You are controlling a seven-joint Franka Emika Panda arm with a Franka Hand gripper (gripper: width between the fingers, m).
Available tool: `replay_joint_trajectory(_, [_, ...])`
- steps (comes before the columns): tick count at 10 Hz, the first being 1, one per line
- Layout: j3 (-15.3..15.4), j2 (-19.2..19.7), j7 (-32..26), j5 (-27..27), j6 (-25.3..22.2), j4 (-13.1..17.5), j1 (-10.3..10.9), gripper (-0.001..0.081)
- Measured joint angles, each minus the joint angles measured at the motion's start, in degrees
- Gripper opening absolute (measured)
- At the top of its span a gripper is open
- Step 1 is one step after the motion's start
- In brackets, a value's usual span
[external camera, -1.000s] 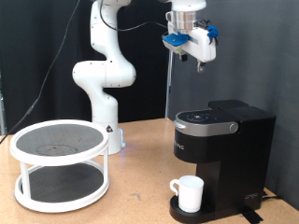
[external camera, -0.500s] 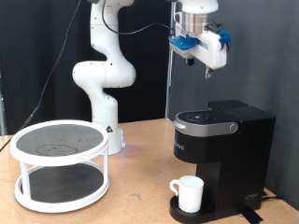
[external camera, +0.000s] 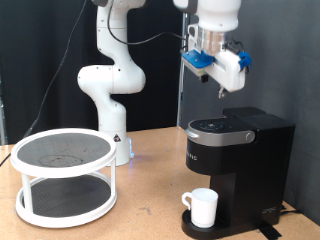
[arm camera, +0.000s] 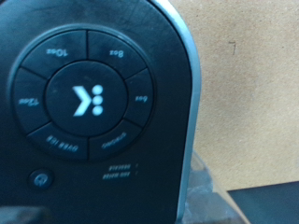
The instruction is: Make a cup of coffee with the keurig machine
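The keurig machine point(external camera: 240, 155) stands at the exterior view's right, lid closed. The white cup point(external camera: 203, 207) sits on its drip tray under the spout. My gripper point(external camera: 217, 88) hangs above the machine's top, apart from it, fingers pointing down and nothing visibly held. In the wrist view the machine's lid point(arm camera: 89, 103) fills the picture from above, with its round control ring and a lit K logo point(arm camera: 87, 100). The gripper's fingertips do not show clearly there.
A white two-tier round stand point(external camera: 63, 175) stands at the exterior view's left on the wooden table point(external camera: 150, 215). The arm's white base point(external camera: 110, 90) rises behind it. A dark curtain closes the back.
The gripper has moved down and towards the exterior view's right, to a spot above the machine's lid. The cup and the machine have not moved.
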Motion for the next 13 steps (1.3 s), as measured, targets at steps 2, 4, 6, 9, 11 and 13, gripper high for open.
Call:
replay_joint_trajectory(2, [0.4,1.2,0.0,-1.2,0.0,-1.0,0.1,0.0498])
replay_joint_trajectory(4, [0.6,1.6,-0.1,-1.7,0.8,-2.5,0.2,0.0179])
replay_joint_trajectory(6, [0.6,2.0,0.0,-1.7,2.1,-3.7,0.2,0.0042])
replay_joint_trajectory(9, [0.5,2.4,0.3,-1.9,4.6,-5.0,0.2,0.0003])
replay_joint_trajectory(11, [0.5,2.6,0.3,-2.4,6.1,-5.5,0.2,0.0001])
replay_joint_trajectory(13, [0.6,3.1,0.4,-2.9,6.9,-5.5,0.2,0.0])
